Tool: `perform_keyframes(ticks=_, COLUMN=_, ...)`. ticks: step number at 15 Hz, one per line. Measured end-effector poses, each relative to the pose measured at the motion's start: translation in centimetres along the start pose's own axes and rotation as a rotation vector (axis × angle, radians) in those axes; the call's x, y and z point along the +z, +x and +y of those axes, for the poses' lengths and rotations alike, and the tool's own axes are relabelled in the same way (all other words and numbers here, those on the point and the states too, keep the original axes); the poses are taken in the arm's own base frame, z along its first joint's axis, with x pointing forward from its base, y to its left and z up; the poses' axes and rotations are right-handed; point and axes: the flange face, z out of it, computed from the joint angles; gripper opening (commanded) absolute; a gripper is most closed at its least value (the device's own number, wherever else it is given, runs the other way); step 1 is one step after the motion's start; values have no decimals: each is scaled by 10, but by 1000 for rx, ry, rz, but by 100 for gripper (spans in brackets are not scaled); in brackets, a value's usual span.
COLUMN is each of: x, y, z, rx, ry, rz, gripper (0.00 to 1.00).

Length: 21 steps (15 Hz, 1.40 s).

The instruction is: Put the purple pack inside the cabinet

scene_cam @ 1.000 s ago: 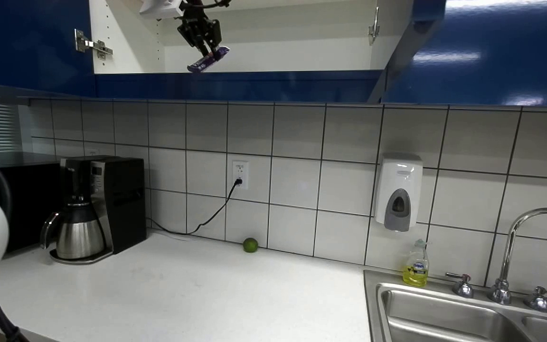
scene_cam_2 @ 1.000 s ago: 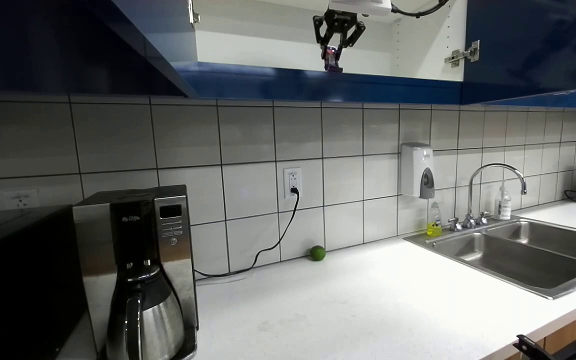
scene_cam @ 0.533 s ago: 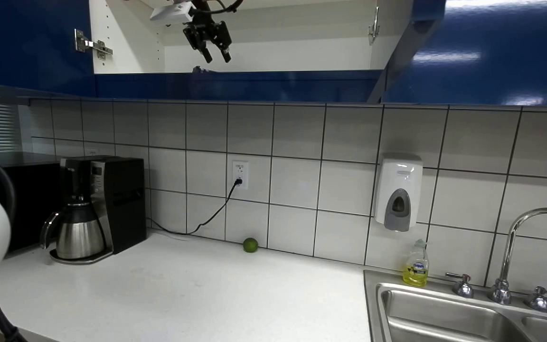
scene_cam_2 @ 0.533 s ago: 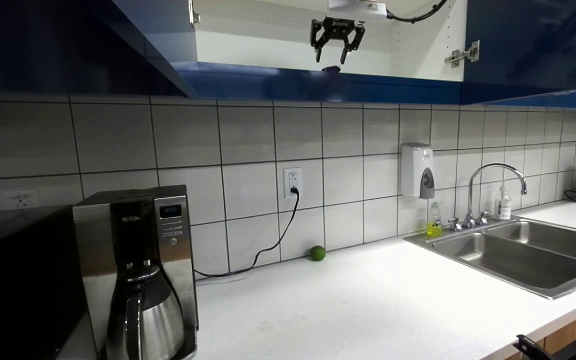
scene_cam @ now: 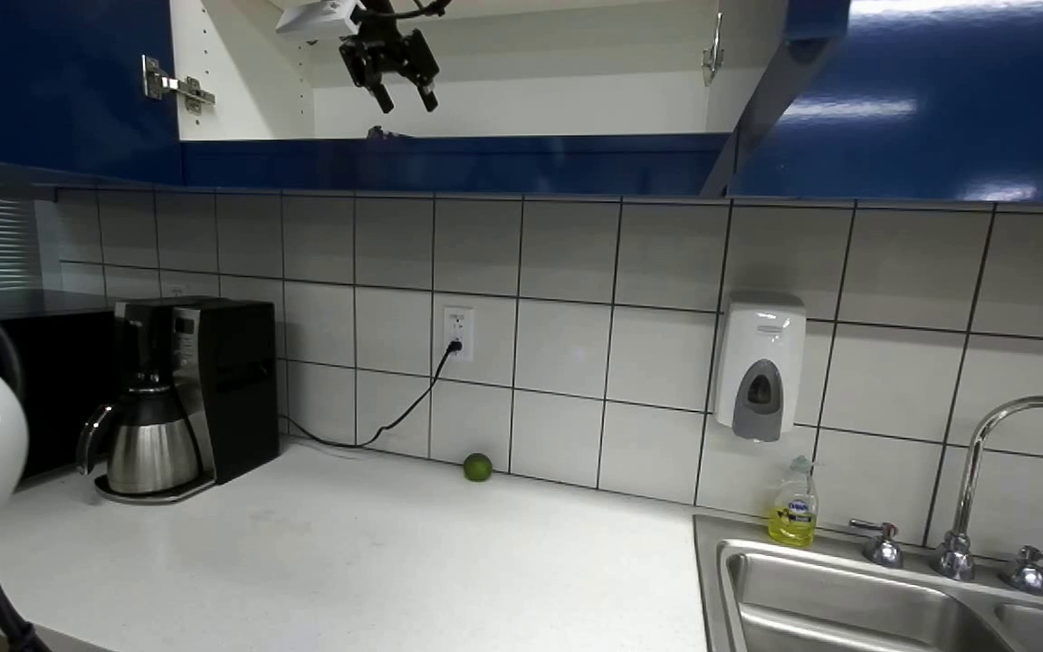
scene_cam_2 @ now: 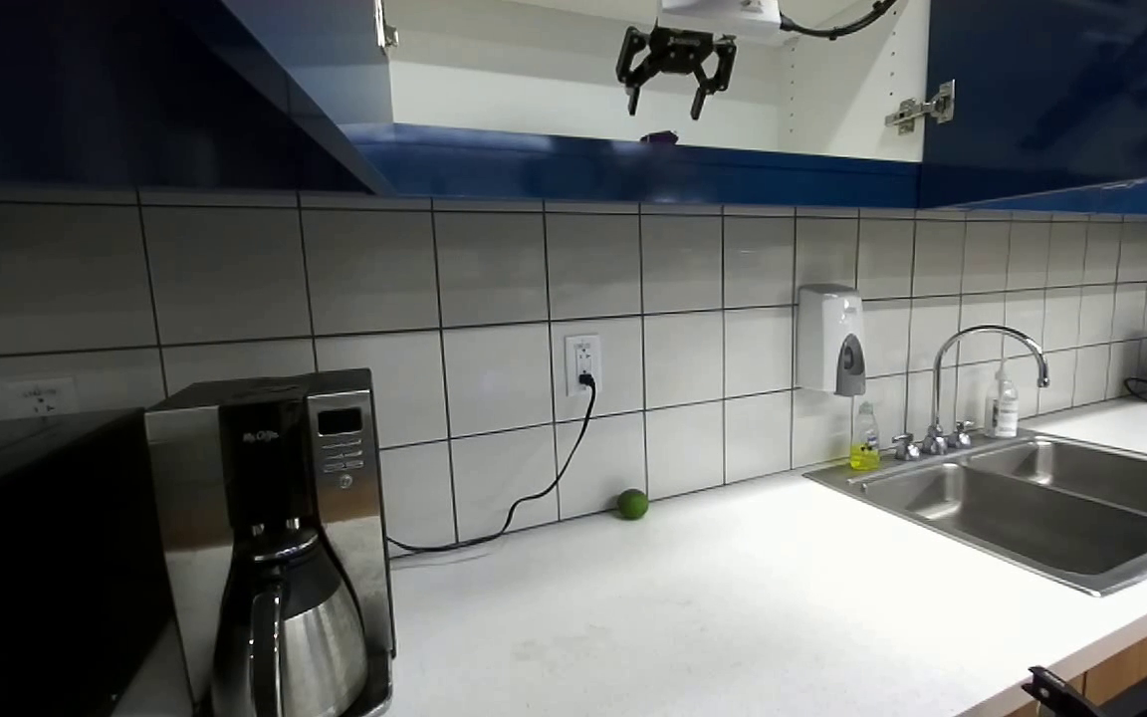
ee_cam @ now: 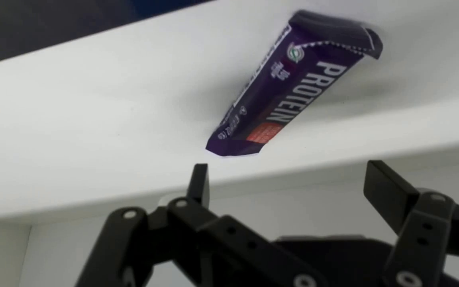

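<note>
The purple pack (ee_cam: 289, 87) lies on the white floor of the cabinet (scene_cam: 531, 165), its "PROTEIN" lettering facing up in the wrist view. Only a small top part of the pack (scene_cam: 381, 133) shows over the cabinet's blue front edge in an exterior view; likewise the pack (scene_cam_2: 660, 137) peeks out in an exterior view, the rest hidden behind that edge. Above it hangs my gripper (scene_cam_2: 665, 112), within the cabinet opening. Its fingers (ee_cam: 389, 195) stand wide apart with nothing between them, and they do not touch the pack.
Blue cabinet doors (scene_cam: 60, 81) stand swung out at both sides of the opening, with metal hinges (scene_cam: 179, 86). Below, the counter (scene_cam: 413, 561) bears a coffee maker (scene_cam: 205, 389) and a green ball (scene_cam: 477, 467). A soap dispenser (scene_cam: 761, 367) hangs over the sink (scene_cam_2: 1012, 508) area.
A second ago the gripper was shut on the purple pack, tilted just over the cabinet floor. Its fingers have since opened, the pack has come down onto the floor, and the gripper has stayed at about the same height.
</note>
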Motion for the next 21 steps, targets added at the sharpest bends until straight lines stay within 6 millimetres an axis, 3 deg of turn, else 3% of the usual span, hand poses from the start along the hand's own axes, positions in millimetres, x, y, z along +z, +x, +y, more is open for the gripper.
perform_keyframes(ticks=10, x=-72, y=-74, z=16, rx=-26, ry=16, rz=135, gripper=100)
perform_keyframes(ticks=13, x=-85, y=-101, z=23, rx=-32, ry=20, rz=170, gripper=100)
perform_keyframes(ticks=17, x=-78, y=-142, z=35, rx=-32, ry=29, rz=149, gripper=100)
perform_keyframes(ticks=21, x=-38, y=-187, z=50, rx=-13, ry=47, rz=42, gripper=100)
